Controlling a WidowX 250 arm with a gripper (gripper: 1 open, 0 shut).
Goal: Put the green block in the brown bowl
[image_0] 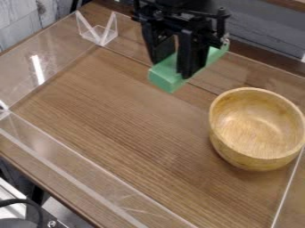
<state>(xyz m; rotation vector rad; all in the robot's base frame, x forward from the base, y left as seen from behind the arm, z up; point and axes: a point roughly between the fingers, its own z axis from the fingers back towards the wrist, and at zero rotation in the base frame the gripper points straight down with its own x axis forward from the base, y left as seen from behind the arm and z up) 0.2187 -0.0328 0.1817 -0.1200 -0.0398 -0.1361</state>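
Observation:
The green block (170,77) hangs in the air above the wooden table, tilted, with my gripper (187,59) shut around its middle between two dark fingers (159,49). The brown bowl (258,127) sits on the table at the right, round, light tan, with nothing in it. The block is up and to the left of the bowl's rim, apart from it.
A wood-grain table top (119,134) lies inside low clear plastic walls (48,151). A small clear stand (98,28) sits at the back left corner. A grey wall runs behind the arm.

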